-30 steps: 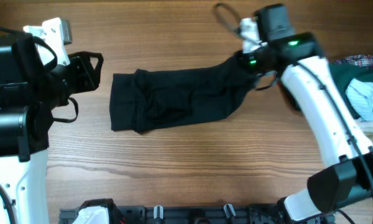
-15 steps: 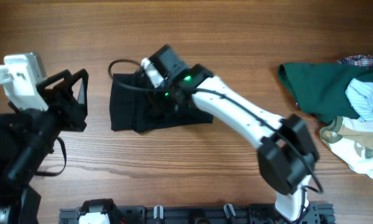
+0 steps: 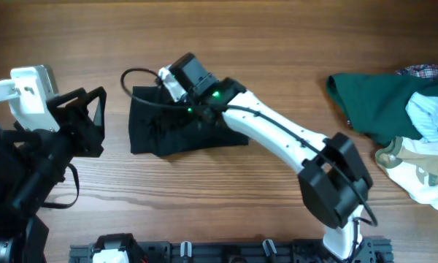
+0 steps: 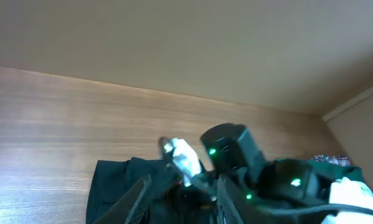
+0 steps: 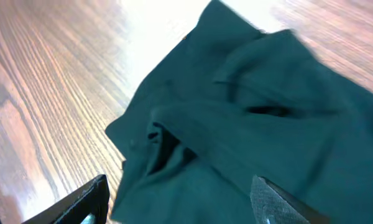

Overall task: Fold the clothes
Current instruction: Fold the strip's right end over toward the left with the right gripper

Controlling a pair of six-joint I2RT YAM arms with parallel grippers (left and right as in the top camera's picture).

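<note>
The clothes, a black shirt [image 3: 157, 135], lie folded into a short thick bundle left of the table's centre. My right arm reaches across from the right, and my right gripper [image 3: 181, 98] hangs over the bundle's back edge. In the right wrist view my right gripper [image 5: 180, 205] is open, its jaws wide apart just above the layered cloth [image 5: 267, 93], holding nothing. My left gripper [image 3: 87, 120] stands left of the shirt, apart from it. In the left wrist view my left gripper [image 4: 183, 202] is open and empty, facing the shirt [image 4: 112, 193] and the right arm's wrist.
A heap of other garments lies at the right edge: a dark green one [image 3: 379, 102], a white and pale blue one [image 3: 431, 117], a plaid piece [image 3: 427, 71] and a cream one [image 3: 416, 172]. A black rail [image 3: 226, 252] runs along the front edge.
My right arm swung from the back right to the left, carrying the shirt's right end over its left half, then its jaws opened and let go. The left arm shifted slightly.
</note>
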